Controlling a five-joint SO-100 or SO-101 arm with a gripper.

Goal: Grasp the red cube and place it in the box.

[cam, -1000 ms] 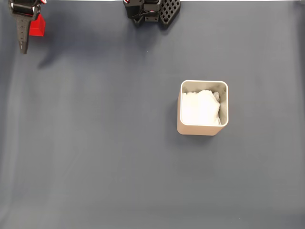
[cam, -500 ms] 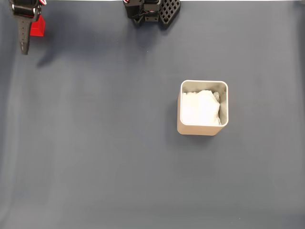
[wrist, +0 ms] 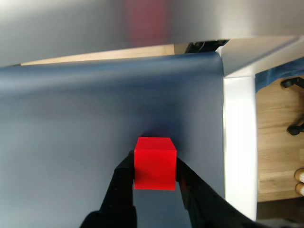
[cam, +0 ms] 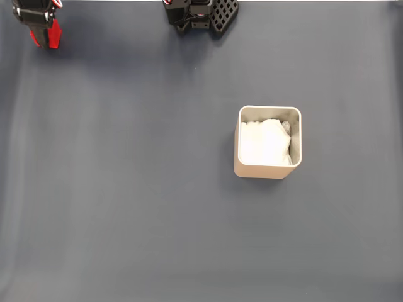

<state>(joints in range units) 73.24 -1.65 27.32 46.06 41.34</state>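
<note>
In the fixed view, the claw (cam: 43, 33) sits at the top left corner of the dark grey desk (cam: 138, 189), with the cube (cam: 54, 34) showing as a red sliver at its right side. The box (cam: 269, 143) stands well apart, right of centre, upright, with white paper inside. A black arm base (cam: 201, 14) is at the top edge.

In the wrist view, the claw (wrist: 154, 171) is clenched on the cube (wrist: 155, 163), one black finger pressed to each side face. The cube rests on the desk (wrist: 85, 123). At right, a white strip (wrist: 239, 142) borders the desk, with wooden floor (wrist: 278, 142) beyond.
</note>
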